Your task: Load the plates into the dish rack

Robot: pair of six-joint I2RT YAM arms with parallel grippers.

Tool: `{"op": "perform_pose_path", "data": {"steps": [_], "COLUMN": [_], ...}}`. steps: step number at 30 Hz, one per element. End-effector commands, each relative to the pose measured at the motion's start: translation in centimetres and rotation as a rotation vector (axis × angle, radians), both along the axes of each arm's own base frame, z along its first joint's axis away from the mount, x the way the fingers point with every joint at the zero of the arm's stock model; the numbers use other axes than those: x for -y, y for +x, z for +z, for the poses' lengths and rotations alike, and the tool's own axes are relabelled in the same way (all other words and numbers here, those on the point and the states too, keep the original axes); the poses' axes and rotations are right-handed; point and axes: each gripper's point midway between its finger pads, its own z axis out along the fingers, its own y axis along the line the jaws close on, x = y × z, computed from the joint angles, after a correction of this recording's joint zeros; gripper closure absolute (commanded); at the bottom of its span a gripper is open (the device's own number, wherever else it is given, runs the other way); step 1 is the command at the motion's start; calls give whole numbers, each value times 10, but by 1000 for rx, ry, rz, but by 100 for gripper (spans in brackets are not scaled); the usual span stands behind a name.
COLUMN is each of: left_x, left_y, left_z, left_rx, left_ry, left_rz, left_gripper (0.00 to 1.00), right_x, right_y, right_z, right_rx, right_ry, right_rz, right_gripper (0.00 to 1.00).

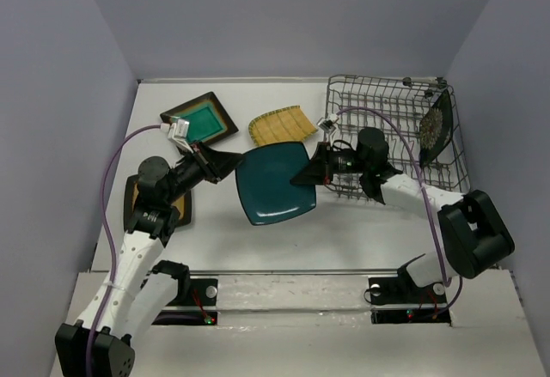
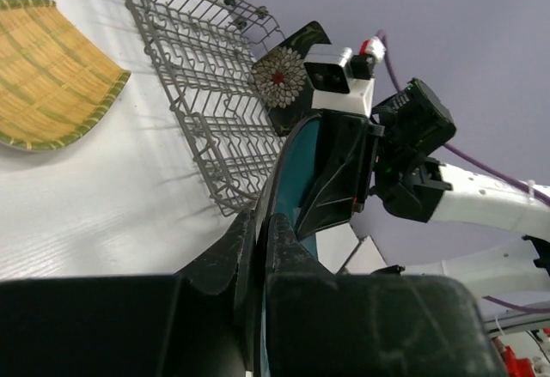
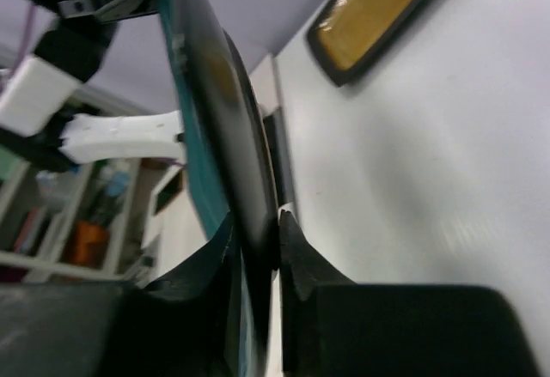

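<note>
Teal plate [image 1: 277, 181] hung clear of the tabletop [image 1: 361, 231], pinched at both edges: left tool [image 1: 234, 164] clamped on its left rim, right tool [image 1: 302, 175] closed on its right. Dish rack [image 1: 378, 94] lay just behind the right tool — that arm nearer.

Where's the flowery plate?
In the top view, the flowery plate stands on edge inside the dish rack, at its right end.
</note>
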Motion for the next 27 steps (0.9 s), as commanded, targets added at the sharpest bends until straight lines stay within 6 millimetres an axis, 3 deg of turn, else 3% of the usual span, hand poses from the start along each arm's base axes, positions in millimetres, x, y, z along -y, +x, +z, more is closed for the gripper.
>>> {"op": "perform_pose_path", "data": {"steps": [1, 2, 3, 5, 6, 7, 8, 9, 10, 11, 13, 17, 21, 22, 23, 24, 27], "left_x": [3, 3, 1, -2, -5, -8, -11, -13, -18, -21, -31, -45, -42, -42, -39, -40, -31], "left_y": [-15, -14, -11, -7, -7, -2, -2, -2, -2, -2, 0, -6, -15, -16, -18, -17, -22], "left_z": [70, 71, 64, 60, 69, 55, 54, 61, 52, 57, 45, 43, 22, 18, 9, 4, -13], "left_rx": [178, 177, 161, 157, 181, 154, 156, 176, 167, 188, 156, 203, 206, 204, 190, 182, 156], "left_ry": [-101, -93, -62, -14, 10, 83, 117, 144, 197, 216, 271, 335, 359, 363, 367, 374, 375], "left_rz": [-45, -37, -21, 4, 18, 39, 50, 58, 77, 93, 141, 198, 157, 156, 144, 160, 136], "left_gripper": [94, 92, 78, 57, 39, 32, 19, 1, 1, 1, 1, 1, 1, 1, 1, 1, 1], "right_x": [-4, -3, -3, -1, 0, 2, 5, 10, 14, 25, 41, 97, 163, 178, 193, 203, 236], "right_y": [-22, -21, -20, -11, -6, 1, 6, 17, 21, 36, 47, 81, 109, 107, 115, 110, 117], "right_z": [52, 56, 56, 76, 82, 73, 78, 101, 96, 102, 112, 126, 140, 131, 145, 141, 155], "right_rx": [104, 111, 86, 158, 185, 174, 186, 242, 245, 255, 245, 270, 308, 267, 296, 266, 277], "right_ry": [168, 172, 157, 150, 133, 66, 47, 51, 1, -21, -70, -183, -403, -485, -540, -603, -710], "right_rz": [110, 98, 81, 3, -35, -77, -118, -209, -243, -330, -407, -633, -901, -938, -1014, -1032, -1185], "right_gripper": [93, 93, 93, 93, 93, 93, 93, 93, 93, 93, 93, 93, 93, 93, 93, 93, 93]}}
